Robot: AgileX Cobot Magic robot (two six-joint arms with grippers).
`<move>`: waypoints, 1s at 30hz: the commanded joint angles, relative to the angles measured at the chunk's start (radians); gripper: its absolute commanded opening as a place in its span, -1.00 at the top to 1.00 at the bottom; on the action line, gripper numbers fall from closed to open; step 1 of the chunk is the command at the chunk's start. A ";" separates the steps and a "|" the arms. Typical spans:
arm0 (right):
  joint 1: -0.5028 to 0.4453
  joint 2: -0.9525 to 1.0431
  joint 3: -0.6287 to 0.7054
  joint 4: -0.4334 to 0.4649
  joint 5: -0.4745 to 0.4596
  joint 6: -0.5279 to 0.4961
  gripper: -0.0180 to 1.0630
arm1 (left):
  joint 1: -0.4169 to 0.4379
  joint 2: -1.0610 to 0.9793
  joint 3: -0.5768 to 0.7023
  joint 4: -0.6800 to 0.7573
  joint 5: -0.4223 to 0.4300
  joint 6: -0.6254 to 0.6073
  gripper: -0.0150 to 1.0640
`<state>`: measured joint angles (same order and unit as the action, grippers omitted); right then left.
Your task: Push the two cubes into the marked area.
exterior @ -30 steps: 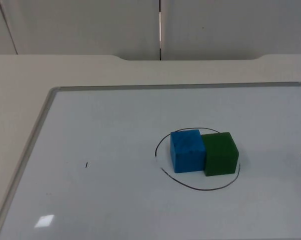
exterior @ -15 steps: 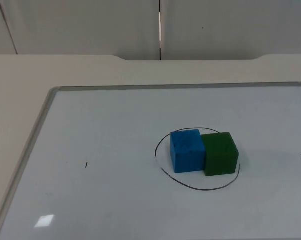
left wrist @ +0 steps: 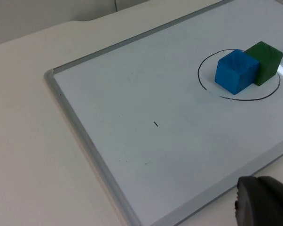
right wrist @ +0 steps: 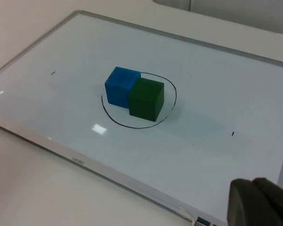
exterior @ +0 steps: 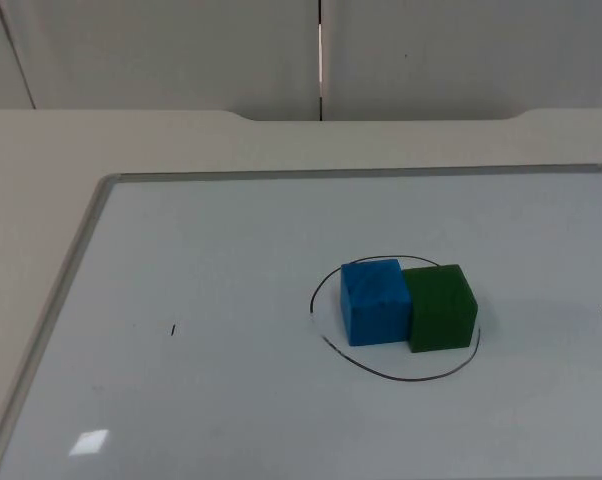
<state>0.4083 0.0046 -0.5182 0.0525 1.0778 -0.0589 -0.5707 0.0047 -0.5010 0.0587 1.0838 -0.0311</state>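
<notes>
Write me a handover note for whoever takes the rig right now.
Left claw: pulled back off the whiteboard's edge, waiting. Right claw: same on its side.
Blue cube and green cube sit side by side, touching, inside the drawn circle; the green cube's outer edge lies close to the line.
Done: both cubes are in the marked area.
Left: nothing apparent; perhaps check the green cube against the line.
</notes>
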 commanded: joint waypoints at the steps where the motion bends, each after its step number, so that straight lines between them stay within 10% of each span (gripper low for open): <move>1: -0.004 -0.005 0.002 -0.005 0.003 -0.009 0.97 | 0.003 -0.005 0.005 -0.003 -0.007 -0.001 0.98; 13: -0.004 -0.005 0.002 -0.025 0.002 0.016 0.97 | 0.003 -0.005 0.005 -0.001 -0.007 -0.001 0.93; 23: -0.004 -0.005 0.002 -0.028 0.002 0.019 0.97 | 0.003 -0.005 0.005 -0.001 -0.007 -0.001 -0.21; 30: -0.004 -0.005 0.002 -0.028 0.002 0.019 0.97 | 0.003 -0.005 0.005 -0.001 -0.007 -0.001 -0.26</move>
<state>0.4083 0.0046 -0.5174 0.0298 1.0819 -0.0445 -0.5707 0.0047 -0.5010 0.0587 1.0838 -0.0311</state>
